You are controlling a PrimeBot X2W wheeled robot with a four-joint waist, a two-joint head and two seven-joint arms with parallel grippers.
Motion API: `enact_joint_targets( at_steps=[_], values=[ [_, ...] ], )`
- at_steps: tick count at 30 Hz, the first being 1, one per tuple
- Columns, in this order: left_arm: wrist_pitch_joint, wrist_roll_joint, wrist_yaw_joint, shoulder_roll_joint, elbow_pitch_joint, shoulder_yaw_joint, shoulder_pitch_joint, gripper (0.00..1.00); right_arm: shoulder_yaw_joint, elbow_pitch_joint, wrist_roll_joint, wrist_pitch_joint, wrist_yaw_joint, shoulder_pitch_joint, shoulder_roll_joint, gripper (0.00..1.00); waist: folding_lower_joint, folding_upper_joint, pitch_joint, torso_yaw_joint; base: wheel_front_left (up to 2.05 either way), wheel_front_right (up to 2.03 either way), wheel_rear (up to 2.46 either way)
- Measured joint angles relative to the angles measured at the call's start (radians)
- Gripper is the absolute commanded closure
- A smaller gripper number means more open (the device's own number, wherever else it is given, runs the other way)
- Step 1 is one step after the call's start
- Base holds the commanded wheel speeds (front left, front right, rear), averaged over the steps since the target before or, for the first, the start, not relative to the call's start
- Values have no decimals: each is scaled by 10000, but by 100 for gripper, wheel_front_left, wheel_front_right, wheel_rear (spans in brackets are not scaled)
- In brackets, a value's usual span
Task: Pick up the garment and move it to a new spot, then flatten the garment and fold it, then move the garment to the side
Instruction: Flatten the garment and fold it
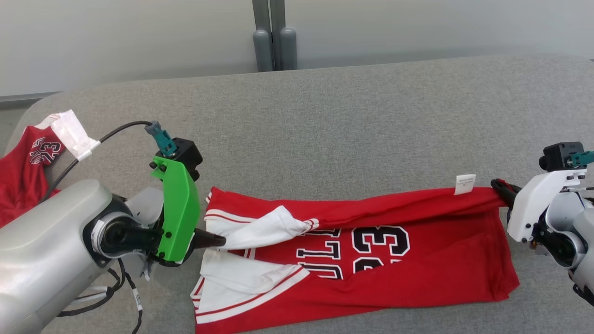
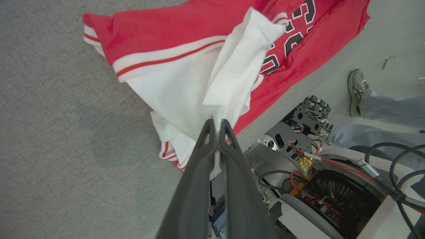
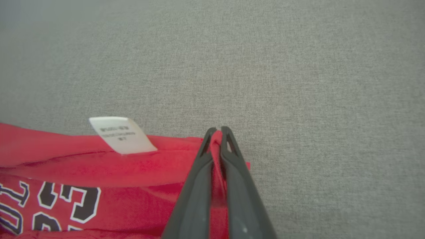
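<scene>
A grey padded table (image 1: 348, 116) runs before a pale wall. The left gripper (image 1: 219, 240) is clenched on a twisted white fold. The right gripper (image 1: 500, 189) pinches the red corner beside the label (image 1: 465, 183), so the jersey (image 1: 417, 260) lies stretched between them across the table. Both bites look thin: pulling further apart could slip a corner free, and the white twist might get creased in.

I see a grey cloth-covered counter (image 1: 371, 116). At its far left edge lies a crumpled red jersey (image 1: 18, 185). Behind the counter stand two grey posts (image 1: 274, 46). On the pale floor (image 2: 391, 30) is a person's shoe (image 2: 356, 89).
</scene>
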Motion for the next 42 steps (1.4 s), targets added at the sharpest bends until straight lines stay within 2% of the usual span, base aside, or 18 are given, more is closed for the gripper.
enact_joint_targets(
  at_steps=[3, 9, 20, 21, 22, 23, 24, 25, 34, 36, 38, 42],
  values=[
    [165, -63, 153, 138, -343, -15, 78, 100, 468, -128, -12, 575, 0, -5, -380, 100, 0, 0, 42, 4, 0, 0, 0],
    [550, -163, 391, 274, -744, -61, 259, 100, 1112, -341, 21, 1139, 0, -188, -571, 100, 0, 0, 200, 26, 0, 0, 0],
    [677, -61, 410, -33, -510, -125, 703, 100, 1956, -161, 307, 1498, 0, -460, -667, 100, 0, 0, 336, 24, 0, 0, 0],
    [677, -48, 385, -54, -456, -127, 731, 100, 1996, -136, 347, 1559, 0, -478, -675, 89, 0, 0, 334, 15, 0, 0, 0],
    [675, -44, 355, -92, -397, -130, 756, 100, 2050, -104, 383, 1578, 0, -496, -679, 62, 0, 0, 326, 3, 0, 0, 0],
    [663, -38, 351, -134, -330, -128, 793, 78, 2098, -59, 435, 1611, 0, -527, -671, 27, 0, 0, 313, -11, 0, 0, 0],
    [658, -29, 349, -159, -268, -130, 826, 67, 2142, -33, 447, 1649, 0, -555, -671, 0, 0, 0, 301, -23, 0, 0, 0],
    [660, -27, 334, -184, -192, -138, 859, 0, 2199, -2, 447, 1653, 0, -583, -675, 0, 0, 0, 281, -37, 0, 0, 0],
    [493, 140, 157, -240, 142, -98, 1108, 0, 2431, -117, 621, 1482, 0, -666, -786, 0, 0, 0, -149, -129, 0, 0, 0],
    [-48, 337, 0, -207, 92, 105, 1090, 0, 2194, -334, 826, 1129, 0, -681, -909, 0, 0, 0, -285, -129, 0, 0, 0],
    [-790, 1014, -146, -144, -4, 226, 1016, 0, 1866, -685, 1133, 696, -4, -676, -974, 0, 0, 0, -405, -123, 0, 0, 0],
    [-2907, 2290, -113, 173, -146, 673, 1011, 0, 1156, -1576, 1317, -633, -4, -518, -1212, 0, 0, 0, -618, -92, 0, 0, 0]
  ],
)
